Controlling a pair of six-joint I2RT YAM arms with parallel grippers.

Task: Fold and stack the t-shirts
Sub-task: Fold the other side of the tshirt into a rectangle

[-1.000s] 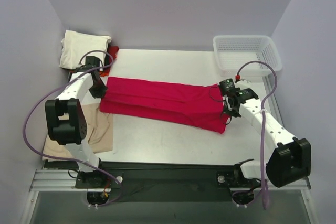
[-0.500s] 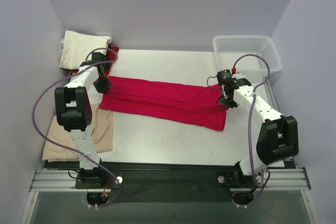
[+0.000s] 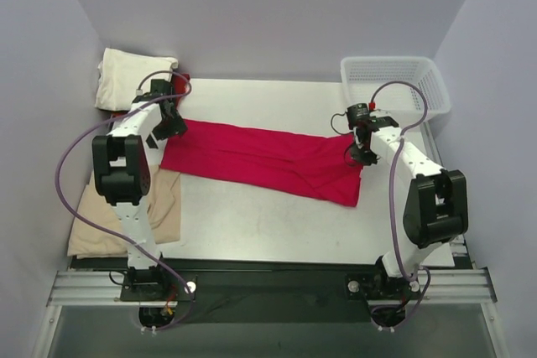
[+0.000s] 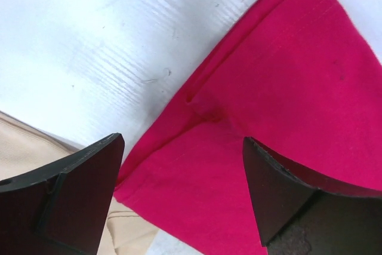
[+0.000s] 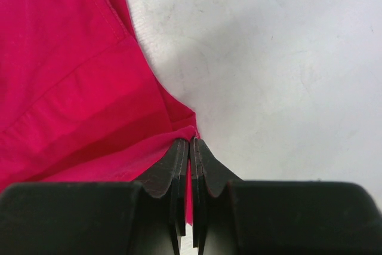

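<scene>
The crimson-red t-shirt (image 3: 260, 159) is laid out as a long, narrow strip across the table (image 3: 268, 224), apparently already folded lengthwise. It is taken here as the landmark.

At its right end, the right gripper (image 5: 190, 147) is closed to a thin slit, and a small fold of the shirt's edge is pinched between the jaws. The cloth is drawn up into a peak there. That end is probably held so that the strip is kept stretched and its hem can be carried over.

At the shirt's left end, the left gripper (image 4: 182, 147) is spread wide and nothing is held. Only the flat corner of the shirt and a slight wrinkle are seen between the fingers. This end is judged to be let go, so the cloth is anchored by its own weight alone.

Beyond the shirt's left end a cream-white t-shirt (image 3: 130, 77) is piled, likely the stack to be joined. A tan-beige t-shirt (image 3: 164, 207) is spread on the near side of that same end, and its edge is touched or slightly overlapped by the crimson corner. A white basket (image 3: 394, 81) is set beyond the right end, near but apart.

Bare table is left along both long edges of the shirt, with more on the near side. A fold of the right end toward the left can therefore be made unobstructed. Care is called for at the left corner, where the tan cloth could be dragged along.
</scene>
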